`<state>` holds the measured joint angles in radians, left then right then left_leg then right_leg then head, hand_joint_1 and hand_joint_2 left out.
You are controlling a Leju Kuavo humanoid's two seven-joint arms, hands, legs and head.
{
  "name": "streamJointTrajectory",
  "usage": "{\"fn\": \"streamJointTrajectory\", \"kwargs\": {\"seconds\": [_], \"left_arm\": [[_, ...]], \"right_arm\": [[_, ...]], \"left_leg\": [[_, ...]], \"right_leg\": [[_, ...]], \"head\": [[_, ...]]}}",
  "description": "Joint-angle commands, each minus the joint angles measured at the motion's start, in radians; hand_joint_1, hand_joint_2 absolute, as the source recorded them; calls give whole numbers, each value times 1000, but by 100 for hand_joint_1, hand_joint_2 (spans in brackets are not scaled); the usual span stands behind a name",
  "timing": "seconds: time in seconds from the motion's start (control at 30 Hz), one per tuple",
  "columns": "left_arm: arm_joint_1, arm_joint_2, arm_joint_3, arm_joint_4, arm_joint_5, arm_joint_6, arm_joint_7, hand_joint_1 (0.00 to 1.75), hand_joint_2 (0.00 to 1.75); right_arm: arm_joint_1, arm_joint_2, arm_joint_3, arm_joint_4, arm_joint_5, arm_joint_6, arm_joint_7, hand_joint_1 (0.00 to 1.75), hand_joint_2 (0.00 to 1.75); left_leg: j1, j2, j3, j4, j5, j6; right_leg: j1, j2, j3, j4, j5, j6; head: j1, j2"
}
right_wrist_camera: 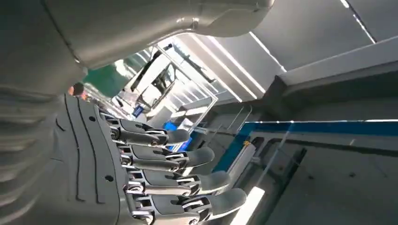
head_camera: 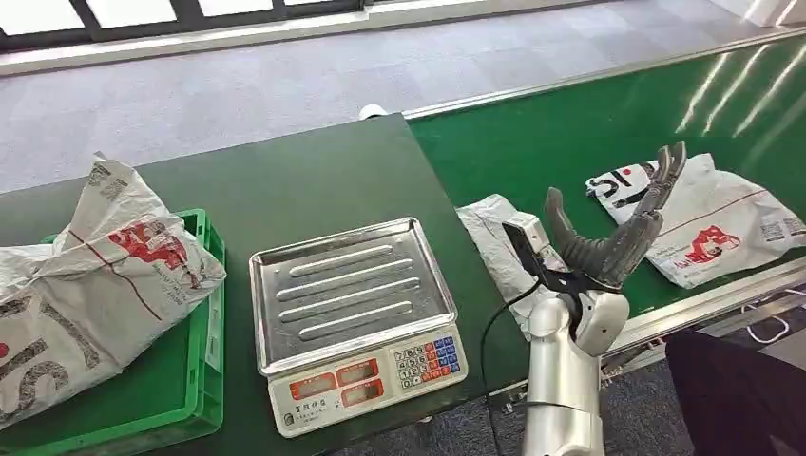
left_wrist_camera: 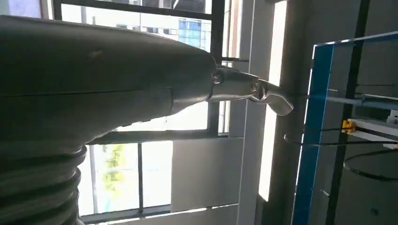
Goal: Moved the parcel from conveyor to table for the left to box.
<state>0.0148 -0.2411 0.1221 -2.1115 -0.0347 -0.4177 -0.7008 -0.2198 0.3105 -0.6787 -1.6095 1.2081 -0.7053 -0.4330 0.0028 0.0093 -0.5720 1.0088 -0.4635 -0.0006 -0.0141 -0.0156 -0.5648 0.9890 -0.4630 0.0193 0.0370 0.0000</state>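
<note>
Silver and jointed, the robot's right forearm rises from the bottom of the head view and ends in the dark grey right hand [head_camera: 618, 228], raised palm-up above the near edge of the green conveyor belt [head_camera: 589, 133], fingers spread and holding nothing; the right wrist view shows those fingers [right_wrist_camera: 187, 159] lying side by side, extended, with nothing between them. Two parcels lie on the belt: a white plastic mailer bag with red and black print [head_camera: 732, 223] past the hand to its right, and a smaller plain white plastic parcel [head_camera: 494, 242] near the belt's table-side edge, partly behind the wrist. Neither has reached the dark green table [head_camera: 314, 185], so the transfer looks not yet begun. On the table sit a silver-trayed electronic scale with a keypad [head_camera: 347, 294] and a green plastic crate [head_camera: 190, 380] already holding a bulky white printed mailer [head_camera: 86, 275].

The left hand's state I cannot tell; its wrist view shows a grey thumb [left_wrist_camera: 263, 91] against windows.

Risks, as I judge them: slick, limp film could slide out of a loose grasp or sag and snag on the belt's rail; choosing between two parcels invites a mistake; a low carry could knock the scale.
</note>
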Motion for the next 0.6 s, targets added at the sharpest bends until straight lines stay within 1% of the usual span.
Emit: {"fn": "streamJointTrajectory", "kwargs": {"seconds": [0.03, 0.07, 0.1, 0.13, 0.17, 0.2, 0.23, 0.27, 0.3, 0.33, 0.37, 0.5, 0.53, 0.6], "left_arm": [[14, -15, -2, 8, -12, 22, 3, 0, 175], [22, -12, 0, 0, -8, 21, 3, 0, 175], [28, -9, 3, -6, -10, 20, 3, 0, 175], [29, -8, 5, -2, -8, 13, 3, 0, 175], [29, -9, 5, -1, -10, 11, 3, 0, 175], [26, -6, 1, 6, -14, 13, 3, 0, 175], [26, -7, 1, 9, -13, 13, 3, 0, 175], [26, -7, 1, 9, -13, 13, 3, 0, 175], [26, -7, 1, 9, -13, 13, 3, 0, 175], [25, -8, 0, 12, -15, 15, 3, 0, 175], [27, -8, 0, 14, -16, 16, 3, 0, 175], [31, -7, 7, 13, -15, 19, 3, 0, 175], [31, -7, 7, 13, -15, 19, 3, 0, 175], [31, -7, 7, 13, -15, 19, 3, 0, 175]], "right_arm": [[-23, 0, -93, 156, 355, 56, 367, 0, 175], [44, -125, 50, 207, 363, 159, 618, 0, 175], [79, -258, 268, 268, 363, 329, 915, 0, 175], [79, -336, 365, 343, 363, 463, 1100, 0, 175], [76, -354, 382, 370, 363, 503, 1131, 0, 175], [45, -330, 336, 455, 363, 566, 1124, 0, 175], [47, -330, 328, 482, 363, 562, 1125, 0, 175], [47, -330, 328, 482, 363, 562, 1125, 0, 175], [47, -330, 328, 482, 363, 562, 1125, 0, 175], [39, -321, 303, 513, 363, 544, 1110, 0, 175], [36, -320, 292, 527, 363, 552, 1107, 0, 175], [35, -318, 267, 549, 363, 546, 1088, 0, 175], [35, -318, 267, 549, 363, 546, 1088, 0, 175], [35, -318, 267, 549, 363, 546, 1088, 0, 175]], "left_leg": [[1, -1, 1, -2, 1, 0], [1, -1, 0, -2, 1, 0], [2, -1, 2, -2, 0, 0], [2, -1, 2, -3, 1, 0], [1, 2, 1, -5, 2, 1], [1, 6, 2, -2, 0, 1], [1, 5, 1, -3, 0, 1], [1, -2, -2, -1, 0, 1], [0, -6, -3, -3, 2, 1], [1, -3, -3, -1, 1, 1], [0, 0, -2, -2, 0, 0], [0, -4, -3, -3, 1, 1], [0, -5, -3, -1, 0, 1], [0, -3, -3, -2, 0, 0]], "right_leg": [[1, 0, 1, -2, 1, -1], [1, 1, 1, -3, 1, -1], [2, 0, 3, -4, 1, 0], [2, 1, 3, -6, 2, -1], [1, 4, 2, -7, 4, 0], [1, 7, 1, -4, 3, 0], [1, 6, 2, -4, 3, 0], [1, 0, 3, -3, 1, 0], [0, -4, 3, -4, 1, 1], [0, -3, 0, -3, 1, 0], [0, 2, -1, -3, 2, 0], [0, -2, -1, -3, 2, 0], [0, -3, -1, -2, 1, 1], [0, -1, -1, -2, 1, 0]], "head": [[0, 0], [0, 0], [0, 0], [0, 0], [0, 0], [0, 0], [0, 0], [0, 0], [2, 0], [4, 0], [3, 0], [4, 0], [3, 0], [4, 0]]}}
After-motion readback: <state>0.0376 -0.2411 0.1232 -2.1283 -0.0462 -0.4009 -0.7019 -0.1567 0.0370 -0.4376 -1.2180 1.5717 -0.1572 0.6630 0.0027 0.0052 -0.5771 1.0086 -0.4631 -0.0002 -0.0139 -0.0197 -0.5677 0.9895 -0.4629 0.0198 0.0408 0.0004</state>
